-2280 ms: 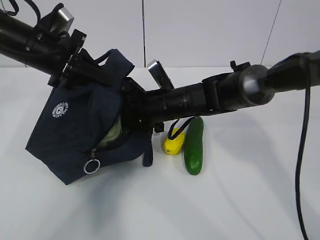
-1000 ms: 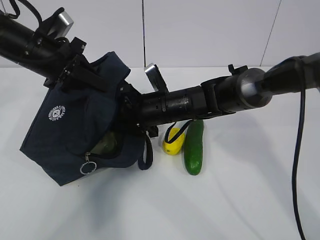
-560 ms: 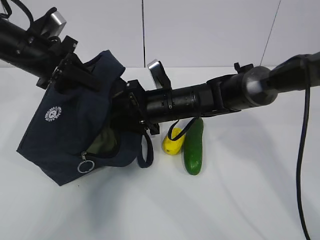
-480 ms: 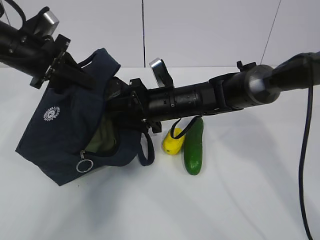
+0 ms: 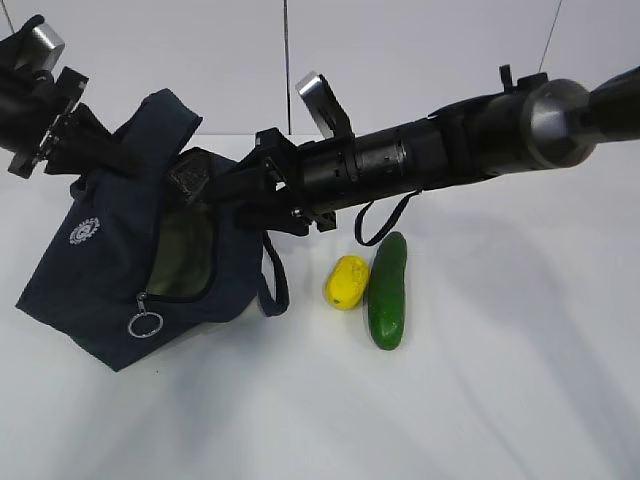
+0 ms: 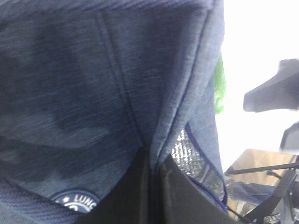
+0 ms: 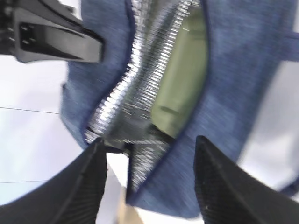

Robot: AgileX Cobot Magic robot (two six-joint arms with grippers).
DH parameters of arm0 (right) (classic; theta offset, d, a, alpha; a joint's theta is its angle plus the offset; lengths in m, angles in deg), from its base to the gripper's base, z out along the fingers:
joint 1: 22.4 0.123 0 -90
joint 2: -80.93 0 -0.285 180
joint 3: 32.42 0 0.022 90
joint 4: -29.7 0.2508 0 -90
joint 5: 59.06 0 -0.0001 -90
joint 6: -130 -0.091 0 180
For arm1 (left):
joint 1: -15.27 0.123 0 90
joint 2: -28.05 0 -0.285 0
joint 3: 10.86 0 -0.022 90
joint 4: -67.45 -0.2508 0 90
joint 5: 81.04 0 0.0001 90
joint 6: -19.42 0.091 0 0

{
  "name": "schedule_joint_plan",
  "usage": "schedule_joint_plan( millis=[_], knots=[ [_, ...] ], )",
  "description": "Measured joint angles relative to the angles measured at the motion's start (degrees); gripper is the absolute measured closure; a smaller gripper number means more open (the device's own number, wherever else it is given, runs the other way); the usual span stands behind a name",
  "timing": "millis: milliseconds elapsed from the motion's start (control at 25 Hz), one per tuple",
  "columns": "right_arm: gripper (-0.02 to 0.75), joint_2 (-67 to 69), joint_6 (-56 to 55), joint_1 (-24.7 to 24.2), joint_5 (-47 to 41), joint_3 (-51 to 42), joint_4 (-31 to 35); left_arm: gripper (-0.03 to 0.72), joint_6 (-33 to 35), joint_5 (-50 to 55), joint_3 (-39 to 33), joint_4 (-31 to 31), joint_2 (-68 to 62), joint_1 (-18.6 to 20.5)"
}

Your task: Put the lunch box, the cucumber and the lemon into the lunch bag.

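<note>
Lunch bag (image 5: 110, 270) hangs gripped by closed left pincer (image 5: 85, 150); right pincer (image 7: 149, 182) gapes empty outside its mouth.

Matt woven-cloth lunch bag (image 5: 110, 270) with crinkled silvery lining (image 7: 140, 60); glossy cucumber (image 5: 387, 290).

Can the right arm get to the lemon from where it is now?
Probably yes. The right gripper is open and empty at the lunch bag's mouth, and the lemon lies uncovered on the table just below that arm, beside the cucumber. It would have to pull back and drop down first.
</note>
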Motion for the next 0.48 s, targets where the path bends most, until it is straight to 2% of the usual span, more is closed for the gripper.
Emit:
schedule_joint_plan(
  millis=[200,320,480],
  knots=[
    [0.278,-4.58,-5.55,0.0,2.69,0.0,-10.06,0.697,0.0,0.0,0.0,-5.85,0.0,0.36],
    [0.278,-7.13,-10.75,0.0,4.47,0.0,-17.16,0.697,0.0,0.0,0.0,-6.76,0.0,0.38],
    [0.278,-9.63,-21.25,0.0,7.55,0.0,-29.98,0.697,0.0,0.0,0.0,-7.15,0.0,0.38]
  ],
)
